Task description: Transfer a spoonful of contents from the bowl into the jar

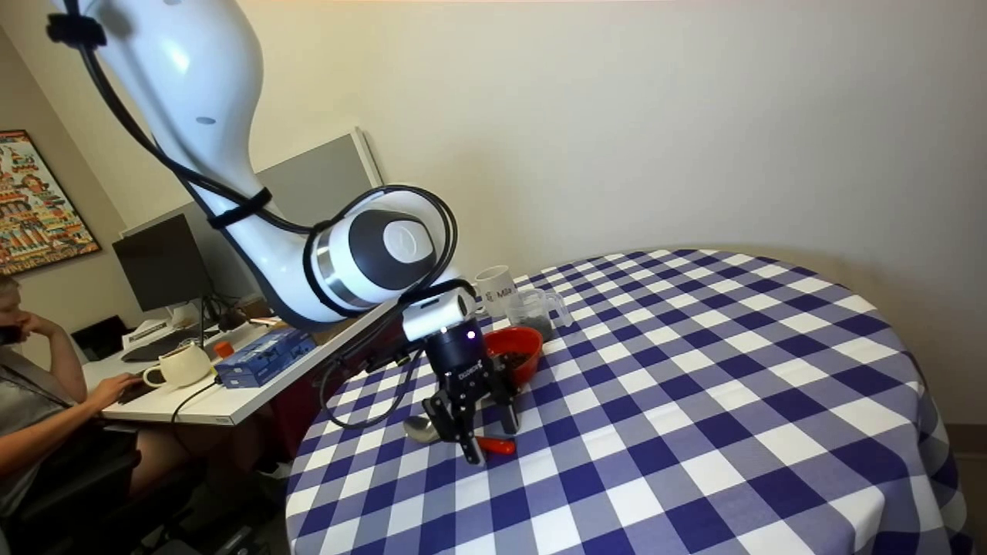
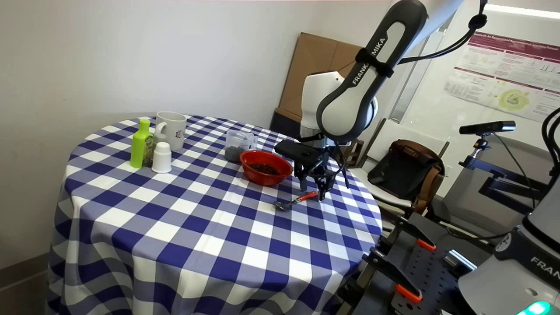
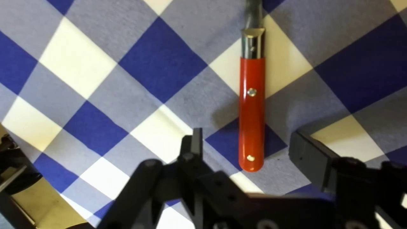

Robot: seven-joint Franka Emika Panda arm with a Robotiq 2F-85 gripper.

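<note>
Exterior view: the clear jar (image 2: 238, 141) is seen at ten o'clock from the red bowl (image 2: 262, 180); the spoon (image 2: 302, 199) is laid on the cloth (image 2: 341, 227) near half past four. In the wrist view, its red handle (image 3: 251, 122) is seen between the fingers (image 3: 309, 156) of the gripper (image 3: 247, 141), spread wide, nothing pinched. Spoon-grabbing seems to be the step now; next, the handle should be squeezed, then lifted

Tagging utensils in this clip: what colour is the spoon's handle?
Red; the spoon's handle shows best in the wrist view.
</note>
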